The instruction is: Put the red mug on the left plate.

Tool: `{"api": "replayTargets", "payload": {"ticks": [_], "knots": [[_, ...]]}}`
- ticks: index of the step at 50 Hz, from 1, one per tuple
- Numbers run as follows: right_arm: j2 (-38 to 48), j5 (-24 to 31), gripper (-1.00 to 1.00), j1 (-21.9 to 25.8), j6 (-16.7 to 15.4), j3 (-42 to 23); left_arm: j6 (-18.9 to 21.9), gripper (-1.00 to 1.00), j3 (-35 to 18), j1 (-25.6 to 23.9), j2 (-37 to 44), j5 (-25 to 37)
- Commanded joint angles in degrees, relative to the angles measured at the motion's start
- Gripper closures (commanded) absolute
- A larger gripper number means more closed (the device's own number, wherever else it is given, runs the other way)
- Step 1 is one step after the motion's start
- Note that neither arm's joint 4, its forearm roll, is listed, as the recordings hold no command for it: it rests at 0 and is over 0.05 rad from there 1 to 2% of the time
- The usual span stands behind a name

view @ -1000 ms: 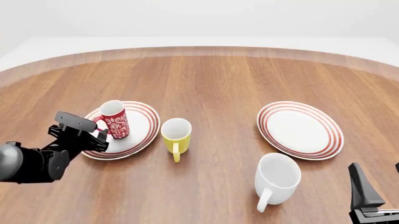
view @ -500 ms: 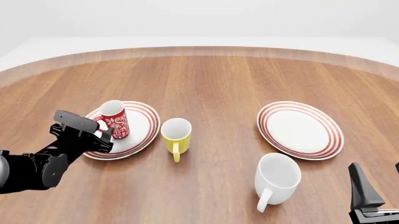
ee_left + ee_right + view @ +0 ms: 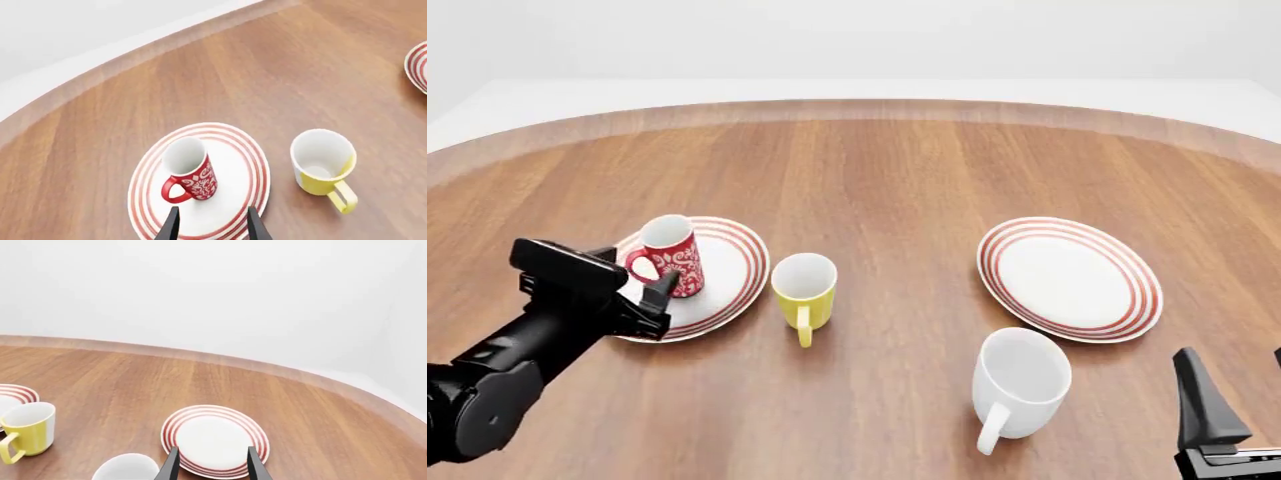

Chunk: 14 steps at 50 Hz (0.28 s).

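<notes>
Yellow mug (image 3: 803, 287), white mug (image 3: 1021, 381), right plate (image 3: 1069, 277) apart on table (image 3: 894, 170).

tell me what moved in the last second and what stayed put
The left gripper has moved closer to the red mug, reaching over the left plate with open, empty jaws. The red mug stands upright on the left plate, as it did before. The yellow mug, white mug, right plate and right gripper have not moved.
</notes>
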Motion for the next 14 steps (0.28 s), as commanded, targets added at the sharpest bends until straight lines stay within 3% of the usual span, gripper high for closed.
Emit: {"api": "replayTargets", "payload": {"ticks": [1,8,13,14], "knots": [[0.00,-0.80,-1.00,0.55,-0.30,0.03,-2.92,-1.00,1.86,-3.98,-14.64,8.76],[0.00,-1.04,-1.00,2.13,-0.52,0.03,-2.82,-1.00,1.63,-5.38,-23.53,16.27],[0.00,-1.74,-1.00,5.46,-0.44,-0.18,-5.30,-1.00,1.99,-7.56,-39.60,29.39],[0.00,-2.05,-1.00,7.26,-0.50,-0.81,-5.90,-1.00,1.43,-7.58,-45.43,34.54]]}}
